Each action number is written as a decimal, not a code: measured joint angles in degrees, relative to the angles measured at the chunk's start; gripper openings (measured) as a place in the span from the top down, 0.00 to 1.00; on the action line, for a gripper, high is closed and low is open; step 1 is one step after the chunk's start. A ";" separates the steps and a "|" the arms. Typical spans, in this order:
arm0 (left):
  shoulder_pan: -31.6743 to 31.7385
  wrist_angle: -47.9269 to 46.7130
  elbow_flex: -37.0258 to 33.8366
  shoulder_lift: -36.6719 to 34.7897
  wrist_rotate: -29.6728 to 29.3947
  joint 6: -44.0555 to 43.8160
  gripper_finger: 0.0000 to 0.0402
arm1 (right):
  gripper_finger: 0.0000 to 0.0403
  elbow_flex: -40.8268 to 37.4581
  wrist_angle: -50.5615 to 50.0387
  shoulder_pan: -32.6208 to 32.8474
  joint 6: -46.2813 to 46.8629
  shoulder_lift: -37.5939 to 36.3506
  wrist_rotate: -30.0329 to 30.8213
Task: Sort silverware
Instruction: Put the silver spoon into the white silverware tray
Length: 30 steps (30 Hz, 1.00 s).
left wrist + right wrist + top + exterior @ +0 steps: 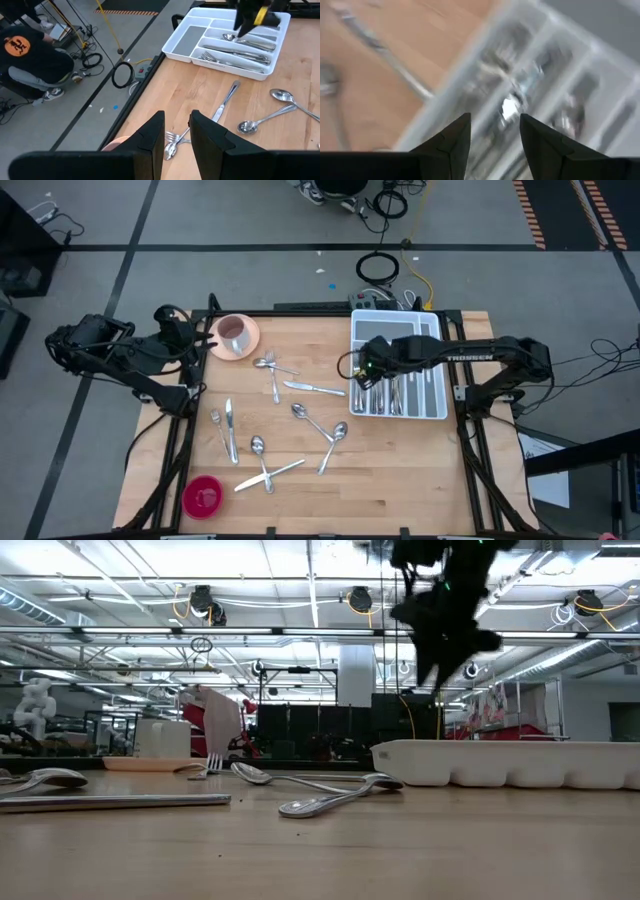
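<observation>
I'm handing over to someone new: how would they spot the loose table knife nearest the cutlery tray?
Start at the white compartmented cutlery tray on the right side of the wooden table. Just left of its left wall, below the right gripper, lies a shiny silver table knife, nearly crosswise. Unlike the spoons below it, it is flat, bowl-less and lies alone.

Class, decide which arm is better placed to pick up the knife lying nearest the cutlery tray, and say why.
Probably the right: its gripper hangs open over the tray, beside the knife. The left gripper waits by the pink cup.
</observation>
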 joint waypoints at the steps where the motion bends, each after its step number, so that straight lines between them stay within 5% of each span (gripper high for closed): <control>1: -0.02 0.00 0.00 0.00 0.00 0.00 0.76 | 0.60 2.00 0.68 0.12 -4.66 0.00 -0.06; 6: 0.00 0.00 0.00 0.00 -0.01 0.02 0.76 | 0.60 13.71 2.98 0.99 -24.16 0.26 -0.28; 13: 0.00 0.02 0.00 0.00 -0.35 -0.02 0.76 | 0.60 23.05 3.86 0.88 -38.52 3.73 -3.98; 18: 0.00 -0.01 0.00 0.02 -0.66 -1.26 0.76 | 0.60 26.94 3.87 1.78 -38.53 11.13 -9.63; 30: 0.00 -0.24 0.00 0.02 -0.66 -1.49 0.76 | 0.59 28.85 5.71 10.49 -31.13 30.41 -6.66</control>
